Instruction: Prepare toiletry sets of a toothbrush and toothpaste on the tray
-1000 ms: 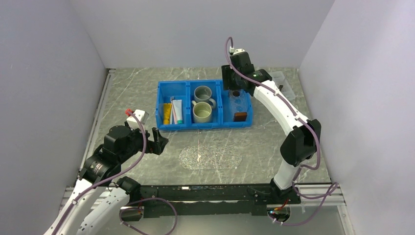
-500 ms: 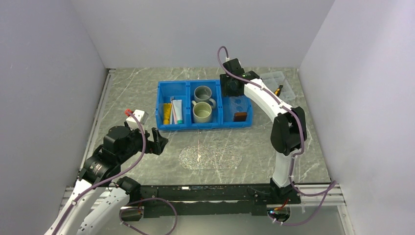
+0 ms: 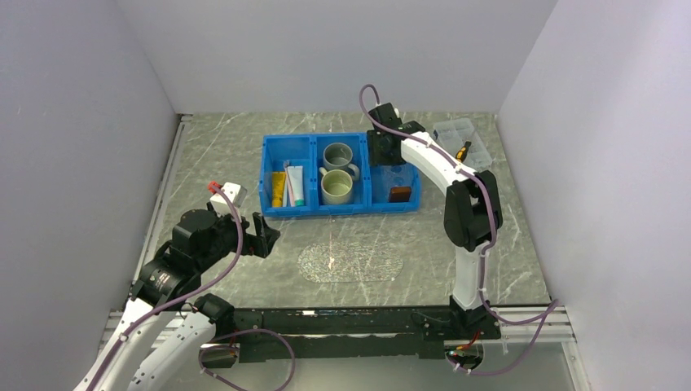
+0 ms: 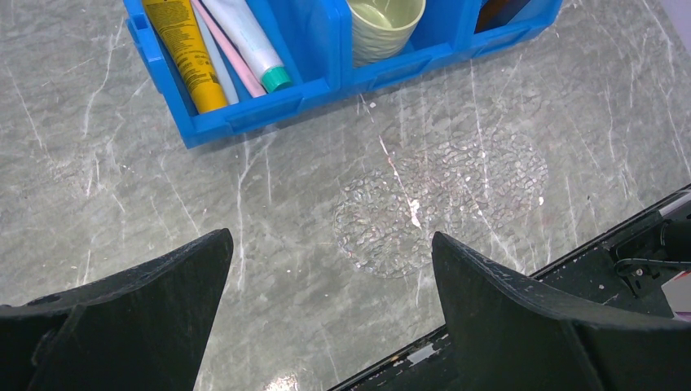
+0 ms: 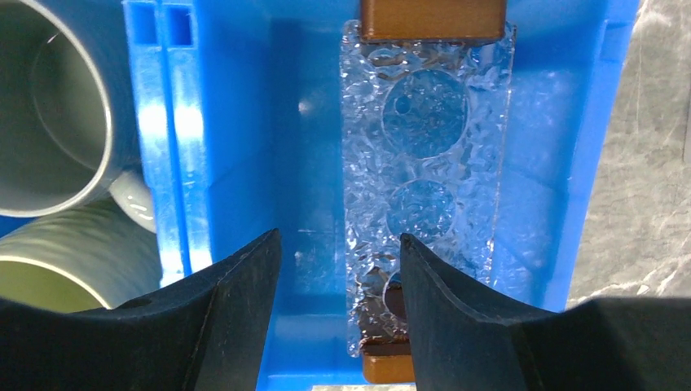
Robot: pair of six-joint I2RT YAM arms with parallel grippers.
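The clear tray (image 5: 425, 155) with a brown block handle at each end lies in the right compartment of the blue bin (image 3: 314, 210); it also shows in the top view (image 3: 398, 177). My right gripper (image 5: 338, 240) hangs open just above it, with the tray's left edge between the jaws at its near end. The white toothpaste (image 4: 248, 41) with a teal end and the slim pale toothbrush (image 4: 215, 69) lie in the bin's left compartment (image 3: 291, 186). My left gripper (image 4: 330, 238) is open and empty over bare table in front of the bin.
A yellow tube (image 4: 183, 53) and a pink stick lie beside the toothpaste. A grey mug (image 3: 338, 155) and a cream mug (image 3: 336, 187) fill the middle compartment. A clear lidded box (image 3: 460, 134) sits back right. An oval clear textured patch (image 3: 350, 262) lies on the table.
My right arm has folded in and its gripper has moved down and slightly left, lower over the bin's right compartment. The left arm has not moved.
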